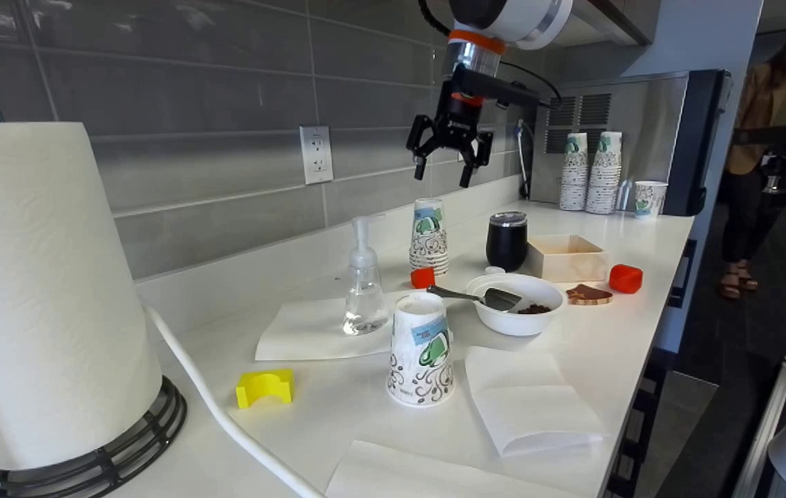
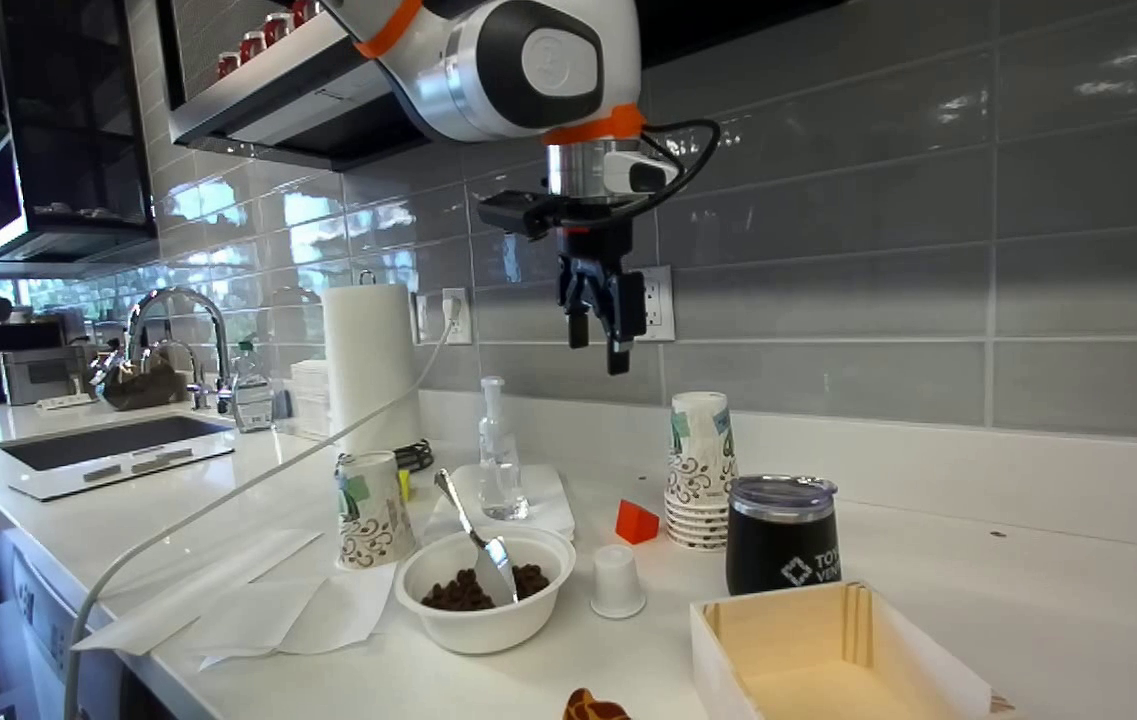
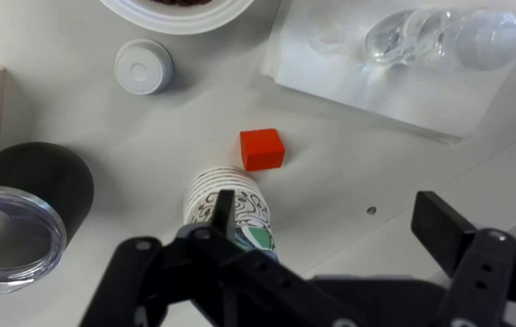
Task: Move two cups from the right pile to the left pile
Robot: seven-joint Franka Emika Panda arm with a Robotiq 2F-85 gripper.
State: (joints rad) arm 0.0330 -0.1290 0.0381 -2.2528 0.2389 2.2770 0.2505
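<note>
The right pile is an upright stack of inverted white paper cups with green-blue print, several rims showing at its base, in both exterior views (image 1: 428, 242) (image 2: 701, 465). The two cups cannot be told apart from the rest of this pile. The left pile (image 1: 422, 360) looks like one inverted cup of the same kind; it also shows in an exterior view (image 2: 371, 510). My gripper (image 1: 443, 173) (image 2: 598, 345) hangs well above the counter, open and empty. In the wrist view one finger partly hides the right pile (image 3: 253, 206), and its top is hidden; the fingertips (image 3: 326, 200) are apart.
A red block (image 3: 262, 150) stands beside the right pile, with a black tumbler (image 2: 783, 540) near it. A white bowl (image 1: 513, 325) with a spoon, a clear pump bottle (image 1: 363, 297) and a wooden box (image 1: 565, 266) stand around. A white cord (image 1: 240, 429) crosses the counter.
</note>
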